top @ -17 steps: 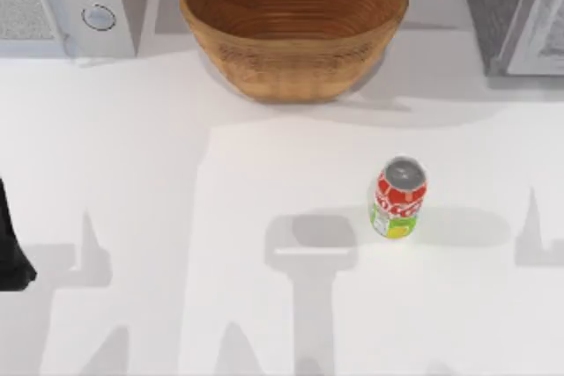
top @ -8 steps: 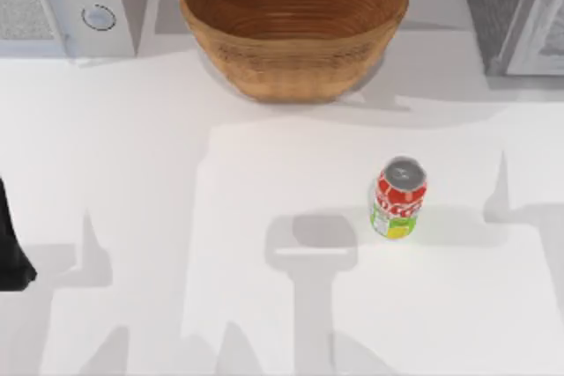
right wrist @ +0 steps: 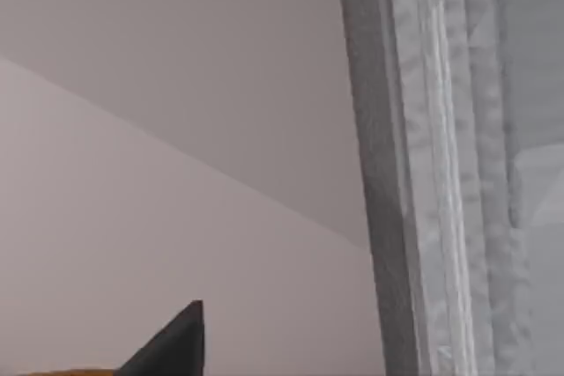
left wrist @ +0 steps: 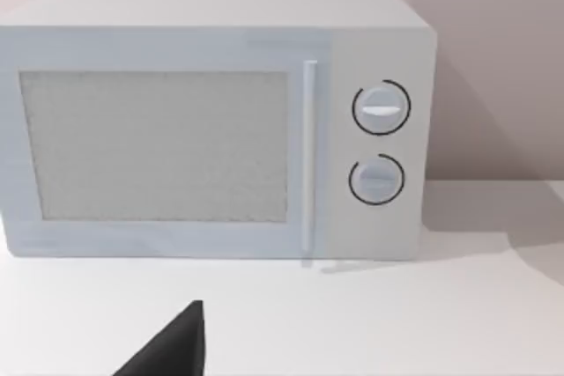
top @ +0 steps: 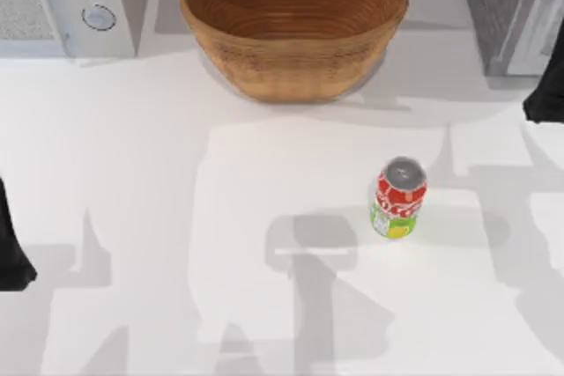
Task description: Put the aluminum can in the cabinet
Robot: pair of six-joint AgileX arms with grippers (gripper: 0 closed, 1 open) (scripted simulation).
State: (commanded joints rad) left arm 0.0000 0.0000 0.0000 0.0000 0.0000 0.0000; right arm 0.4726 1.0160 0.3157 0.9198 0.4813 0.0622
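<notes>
White tabletop [top: 132,156] held the aluminum can [top: 400,199] upright, right of centre, untouched. Right arm [top: 548,85] hovered by the grey cabinet [top: 507,6], perhaps to open it; its grip was unclear. Left arm [top: 11,244] sat parked at the left edge.

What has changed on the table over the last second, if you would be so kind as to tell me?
The right arm has come into the top view at the right edge, beside the grey cabinet, and its shadows have spread across the table's right side. Nothing was grasped or released. The aluminum can, woven bowl, microwave and the left arm at the left edge stayed put.
</notes>
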